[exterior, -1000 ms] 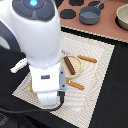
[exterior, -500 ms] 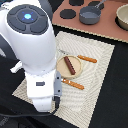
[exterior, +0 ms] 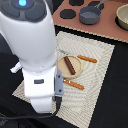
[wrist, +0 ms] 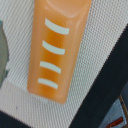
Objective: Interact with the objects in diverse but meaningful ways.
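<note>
A brown sausage lies on a small round plate on the striped mat. Two pieces of orange-handled cutlery rest on the mat, one on the exterior view's right of the plate and one in front of it. The wrist view is filled by an orange loaf-like piece with several white score marks, lying on the woven mat. A grey pot stands on the brown board at the back. My gripper shows below the arm's white body in the exterior view, and no fingers show in the wrist view.
The brown board at the back also holds a tan bowl and dark round pieces. A grey curved edge shows beside the orange piece. Black table surrounds the mat.
The arm has shifted a little toward the near edge of the mat in the exterior view. The sausage, plate and orange-handled cutlery have stayed put.
</note>
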